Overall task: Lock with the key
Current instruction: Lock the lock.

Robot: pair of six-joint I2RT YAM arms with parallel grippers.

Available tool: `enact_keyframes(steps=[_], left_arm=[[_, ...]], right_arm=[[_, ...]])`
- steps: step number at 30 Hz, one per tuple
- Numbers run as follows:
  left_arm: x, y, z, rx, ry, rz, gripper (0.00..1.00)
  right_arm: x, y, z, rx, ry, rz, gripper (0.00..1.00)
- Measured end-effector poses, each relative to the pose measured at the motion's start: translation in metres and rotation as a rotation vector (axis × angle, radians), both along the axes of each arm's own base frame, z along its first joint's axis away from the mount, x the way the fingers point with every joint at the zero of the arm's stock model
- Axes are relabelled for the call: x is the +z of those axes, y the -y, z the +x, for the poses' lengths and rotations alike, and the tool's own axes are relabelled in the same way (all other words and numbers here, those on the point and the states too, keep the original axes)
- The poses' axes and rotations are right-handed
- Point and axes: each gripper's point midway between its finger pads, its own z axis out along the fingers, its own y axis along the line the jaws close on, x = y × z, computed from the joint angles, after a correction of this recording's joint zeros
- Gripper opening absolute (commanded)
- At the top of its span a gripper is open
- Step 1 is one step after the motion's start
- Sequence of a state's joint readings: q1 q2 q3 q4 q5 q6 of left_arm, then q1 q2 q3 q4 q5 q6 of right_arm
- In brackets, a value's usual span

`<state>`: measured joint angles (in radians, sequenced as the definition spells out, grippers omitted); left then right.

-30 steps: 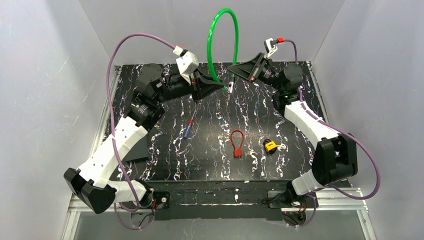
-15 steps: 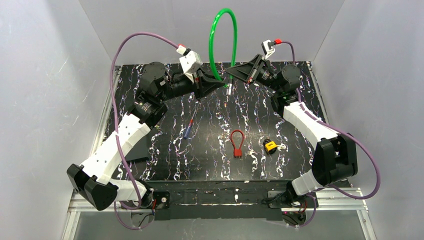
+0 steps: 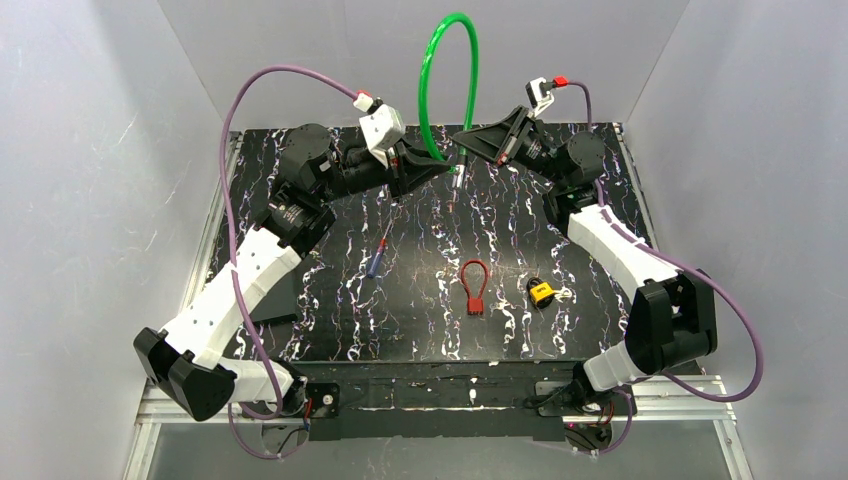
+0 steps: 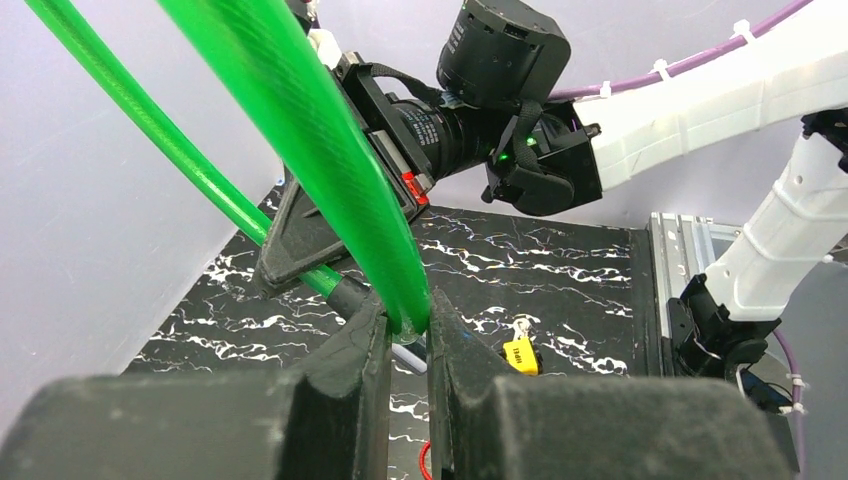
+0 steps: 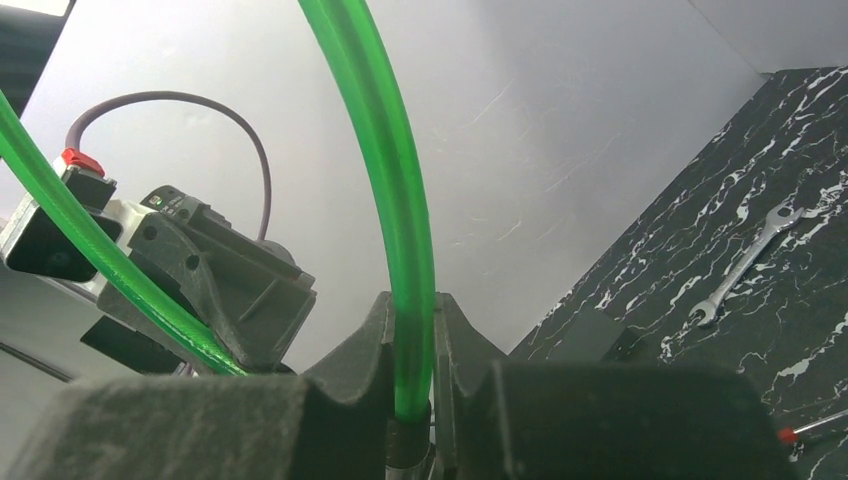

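The yellow padlock (image 3: 541, 292) lies on the black marbled table (image 3: 420, 330), right of centre, with the tiny silvery key (image 3: 562, 294) next to it on its right. The padlock also shows small in the left wrist view (image 4: 519, 354). Both grippers are far from it at the back of the table. My left gripper (image 3: 443, 166) is shut on one end of a green tube (image 3: 430, 70) that arches upward; the left wrist view shows the fingers (image 4: 368, 335) pinching it (image 4: 400, 290). My right gripper (image 3: 462, 138) is shut on the tube's other end (image 5: 410, 260), just above a dark ferrule.
A red loop-shaped piece (image 3: 474, 285) lies at the table's centre. A blue-handled screwdriver (image 3: 378, 258) lies to its left. A silver spanner (image 5: 745, 265) lies on the table in the right wrist view. Grey walls close in the back and both sides.
My left gripper has moved right and toward the back with its tube end, closer to the right gripper. The right gripper shifted slightly. The padlock and key have not moved.
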<state>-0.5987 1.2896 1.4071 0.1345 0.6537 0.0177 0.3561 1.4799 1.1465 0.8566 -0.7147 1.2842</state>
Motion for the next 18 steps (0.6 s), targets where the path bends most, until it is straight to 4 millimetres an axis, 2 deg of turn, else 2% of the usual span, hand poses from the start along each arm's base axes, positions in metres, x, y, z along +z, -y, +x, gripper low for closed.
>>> enact_keyframes(steps=[9, 18], left_arm=[[-0.010, 0.010, -0.005, -0.045, 0.069, 0.043, 0.00], [-0.020, 0.011, -0.002, -0.037, 0.114, 0.086, 0.00]], right_arm=[[-0.002, -0.004, -0.004, 0.015, -0.021, 0.013, 0.01], [-0.004, -0.005, -0.002, 0.002, -0.016, 0.009, 0.01]])
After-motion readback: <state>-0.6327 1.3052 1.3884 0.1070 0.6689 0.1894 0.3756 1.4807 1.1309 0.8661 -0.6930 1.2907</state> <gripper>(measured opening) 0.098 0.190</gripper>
